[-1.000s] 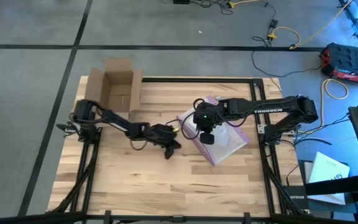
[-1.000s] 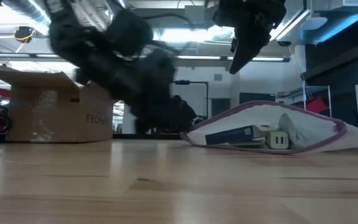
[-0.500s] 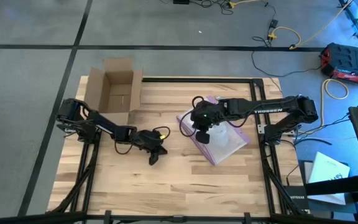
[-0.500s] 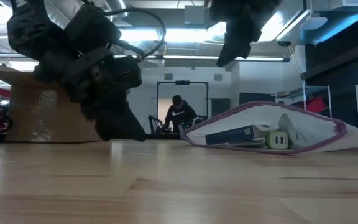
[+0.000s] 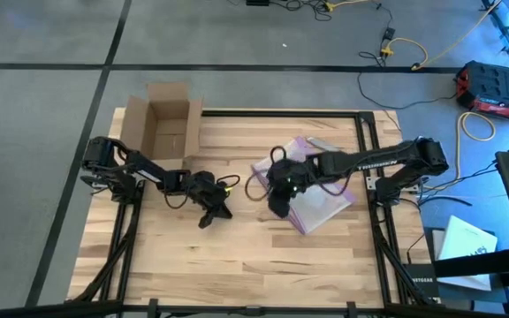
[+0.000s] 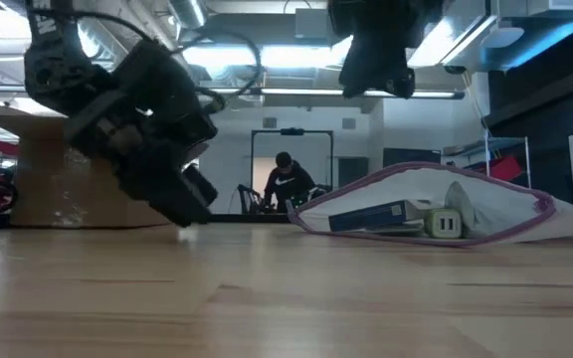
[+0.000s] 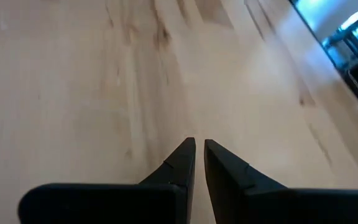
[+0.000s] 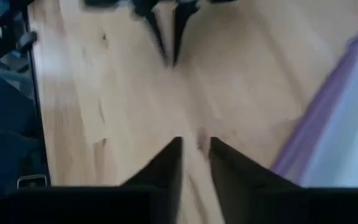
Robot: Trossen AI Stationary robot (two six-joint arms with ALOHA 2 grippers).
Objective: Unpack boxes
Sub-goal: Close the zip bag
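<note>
Working from the near side outward, I have my left gripper [image 5: 206,218] low over bare wood in the middle of the pale wooden desk [image 5: 237,274], its fingers [image 7: 185,158] clenched together on nothing. Just beyond and to its right, my right gripper [image 5: 275,206] hangs beside the clear plastic bag with the purple zip edge [image 5: 321,205], its fingers [image 8: 169,163] parted by a narrow gap and holding nothing; the bag lies flat with small packaged items showing inside it. Farthest off, at the desk's back left corner and partly overhanging its edge, stands the small brown cardboard box [image 5: 162,125], upright with its flaps spread open and its inside looking empty from above. I judge that box light and fairly stiff along its folded edges but soft in the wall panels and floppy at the flaps, so a hard pinch mid-panel could crush it, and a nudge might slide it off the corner. I would take it by the top rim of a side wall near a corner, one finger inside and one outside, not by a loose flap.
</note>
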